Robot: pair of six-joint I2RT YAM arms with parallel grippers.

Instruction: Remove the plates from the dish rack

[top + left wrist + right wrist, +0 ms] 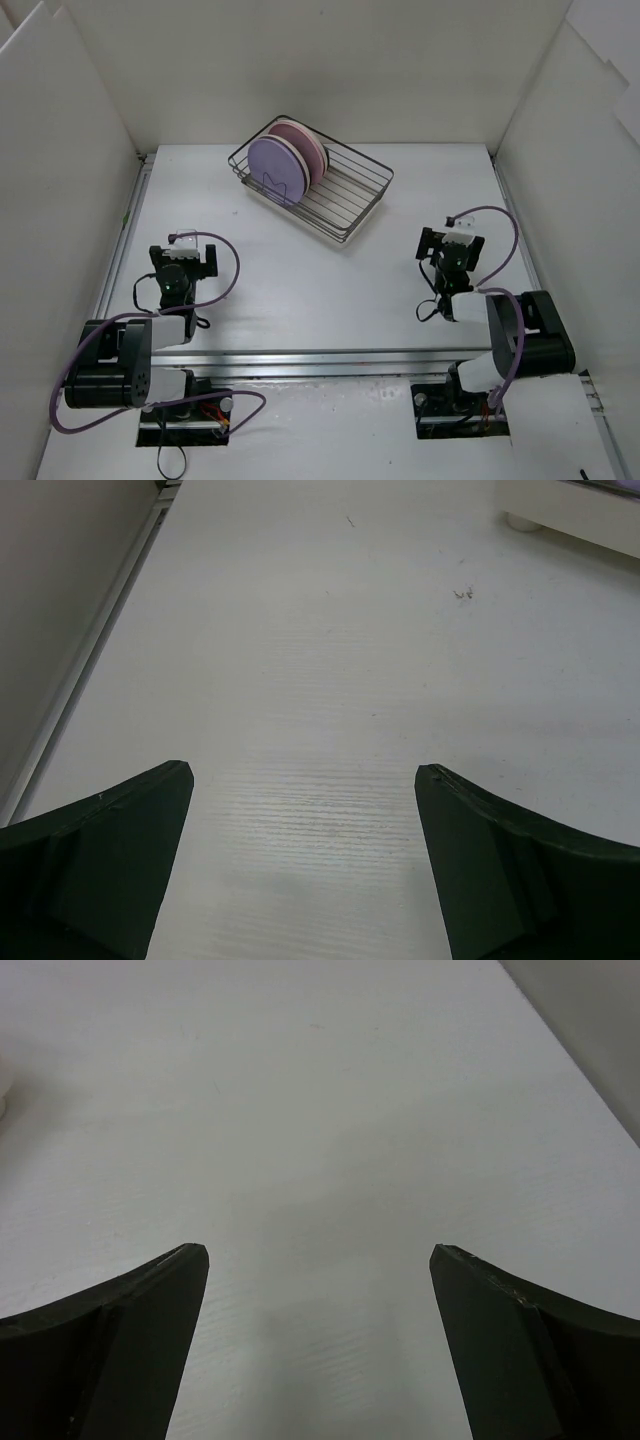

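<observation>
The dish rack (pixel 350 190), a dark wire basket, sits at the back middle of the table, turned at an angle. Plates stand on edge in its left end: a lavender plate (pixel 274 168) in front, a cream plate (pixel 296 151) behind it and a pink plate (pixel 308 143) at the back. My left gripper (pixel 183 240) hovers low at the near left, far from the rack, open with only bare table (pixel 300 680) between its fingers (pixel 120 860). At the near right, my right gripper (pixel 452 232) is open too, with nothing between its fingers (pixel 120 1350).
White walls (pixel 70 140) enclose the table on the left, back and right. A metal rail (pixel 120 240) runs along the left edge and another crosses near the arm bases. In the left wrist view a pale object (pixel 570 515) shows at the top right corner.
</observation>
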